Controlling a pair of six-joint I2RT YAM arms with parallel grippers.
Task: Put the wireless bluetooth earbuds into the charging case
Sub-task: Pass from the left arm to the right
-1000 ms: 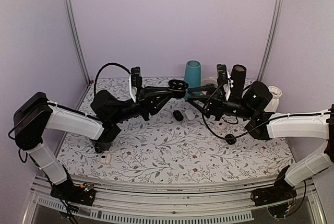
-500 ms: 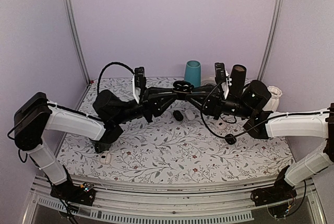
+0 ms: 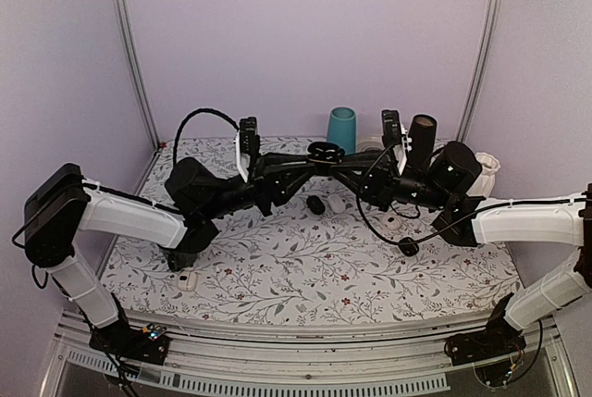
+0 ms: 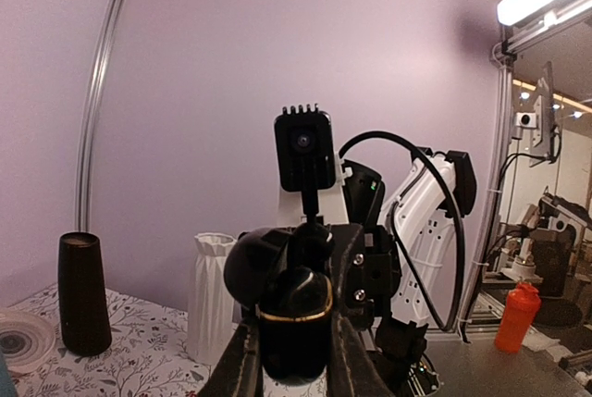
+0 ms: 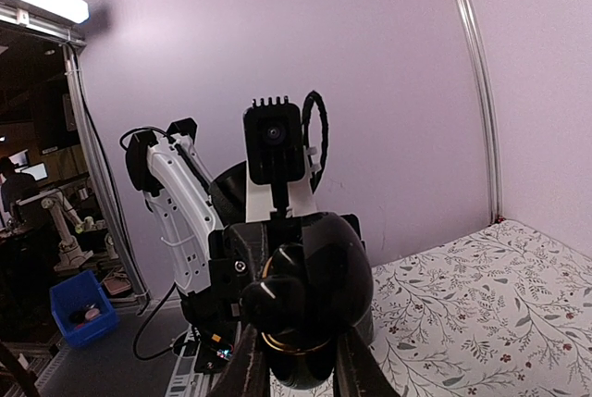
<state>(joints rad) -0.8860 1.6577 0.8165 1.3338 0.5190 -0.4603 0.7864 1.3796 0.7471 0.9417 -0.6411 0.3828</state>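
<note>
The charging case (image 3: 322,150) is a glossy black pebble with a gold rim, held in the air over the back middle of the table. My left gripper (image 3: 310,161) is shut on its body (image 4: 296,351), with the lid (image 4: 252,267) swung open. My right gripper (image 3: 340,158) meets it from the right. Its fingertips close round the case's body below the rim. In the left wrist view a small black earbud (image 4: 314,235) sits at the far side. A second black earbud (image 4: 301,288) sits inside the rim and also shows in the right wrist view (image 5: 303,254).
On the table below the grippers lie a black oval pod (image 3: 315,204) and a white pod (image 3: 336,203). Another white pod (image 3: 393,221) and a small black thing (image 3: 408,247) lie to the right; a white piece (image 3: 188,279) lies front left. A teal cup (image 3: 341,129), dark cylinder (image 3: 423,138) and white ribbed vase (image 3: 486,170) stand at the back.
Both grippers have closed in on each other and risen a little. The right gripper's tips, apart from the case a second ago, are now on its body.
</note>
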